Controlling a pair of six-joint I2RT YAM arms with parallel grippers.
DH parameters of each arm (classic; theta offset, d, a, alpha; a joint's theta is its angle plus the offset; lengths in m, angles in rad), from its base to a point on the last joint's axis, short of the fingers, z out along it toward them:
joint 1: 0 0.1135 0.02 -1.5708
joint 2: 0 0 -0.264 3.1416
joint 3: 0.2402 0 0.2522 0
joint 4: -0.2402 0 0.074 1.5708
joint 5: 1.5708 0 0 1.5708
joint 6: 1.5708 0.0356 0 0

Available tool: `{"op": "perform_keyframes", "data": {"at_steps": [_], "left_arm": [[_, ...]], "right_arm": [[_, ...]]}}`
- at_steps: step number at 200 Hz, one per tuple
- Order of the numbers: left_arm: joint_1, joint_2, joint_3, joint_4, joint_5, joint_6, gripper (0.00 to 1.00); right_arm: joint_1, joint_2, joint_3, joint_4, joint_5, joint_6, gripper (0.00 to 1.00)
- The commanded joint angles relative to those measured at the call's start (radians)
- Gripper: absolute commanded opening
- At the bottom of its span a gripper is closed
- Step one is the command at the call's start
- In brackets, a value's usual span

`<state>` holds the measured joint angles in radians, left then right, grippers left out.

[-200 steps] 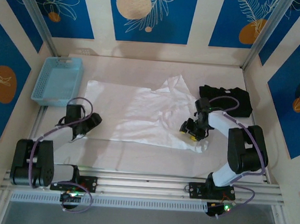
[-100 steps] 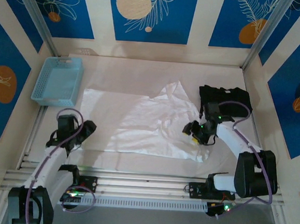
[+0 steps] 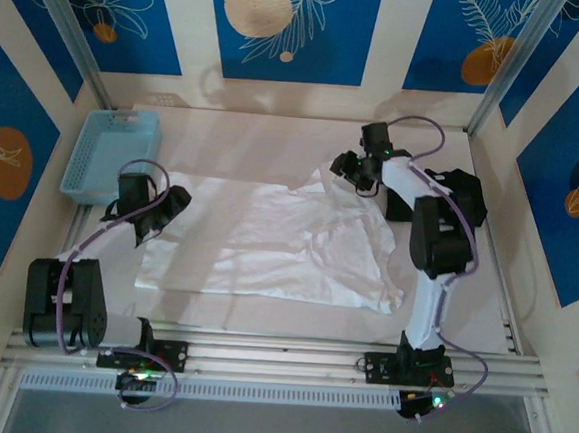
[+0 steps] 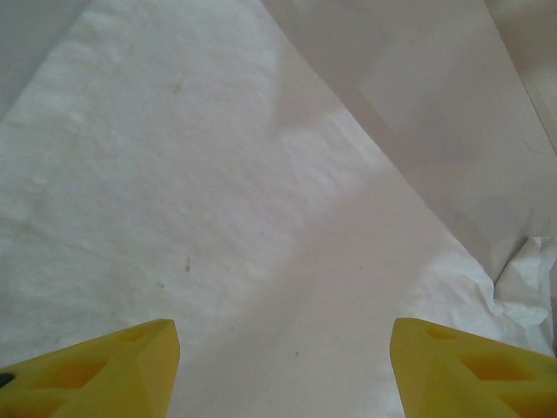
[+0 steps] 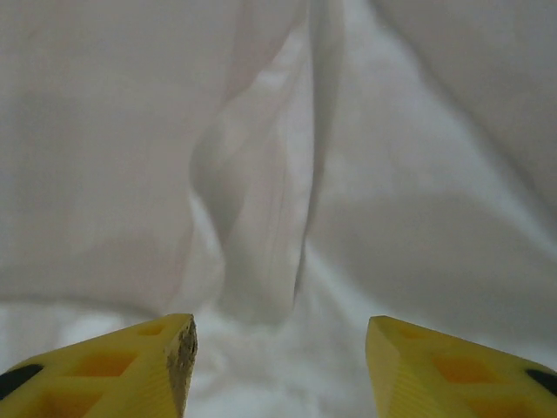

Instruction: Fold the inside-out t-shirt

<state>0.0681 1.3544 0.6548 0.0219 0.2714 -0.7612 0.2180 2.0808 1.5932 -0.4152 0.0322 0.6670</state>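
Observation:
The inside-out t-shirt (image 3: 278, 241) lies spread across the middle of the table, white and wrinkled, with a raised peak at its far right corner. My left gripper (image 3: 163, 211) hovers over the shirt's left edge. In the left wrist view, the left gripper (image 4: 283, 370) is open, with flat white cloth (image 4: 174, 200) under the gap and nothing between its yellow fingers (image 4: 104, 370). My right gripper (image 3: 350, 168) is at the shirt's far right corner. It is open (image 5: 278, 361) over a raised ridge of cloth (image 5: 261, 218), gripping nothing.
A blue basket (image 3: 110, 153) stands at the far left, close to the left arm. A black folded garment (image 3: 460, 195) lies at the far right, partly behind the right arm. Walls close the table on three sides.
The right arm swung from the shirt's right middle up to its far right corner. The left arm rose a little and moved slightly forward, staying at the shirt's left edge. Both grippers stayed open.

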Motion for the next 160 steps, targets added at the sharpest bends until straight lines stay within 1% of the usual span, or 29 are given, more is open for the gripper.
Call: {"op": "perform_keyframes", "data": {"at_steps": [1,37,74,144,160], "left_arm": [[0.009,0.007,0.028,0.056,0.043,-0.012,0.65],[0.01,0.007,0.021,0.051,0.047,0.011,0.65],[0.01,0.019,0.011,0.068,0.067,0.016,0.65],[0.01,0.072,0.02,0.084,0.108,0.029,0.65],[0.01,0.079,0.022,0.088,0.11,0.031,0.65]], "right_arm": [[-0.011,0.116,0.156,-0.097,0.065,0.038,0.52],[-0.006,0.279,0.407,-0.27,0.161,-0.016,0.52],[0.0,0.361,0.524,-0.355,0.234,-0.087,0.52],[0.008,0.557,0.824,-0.466,0.176,-0.216,0.5],[0.004,0.584,0.863,-0.474,0.172,-0.233,0.48]]}}
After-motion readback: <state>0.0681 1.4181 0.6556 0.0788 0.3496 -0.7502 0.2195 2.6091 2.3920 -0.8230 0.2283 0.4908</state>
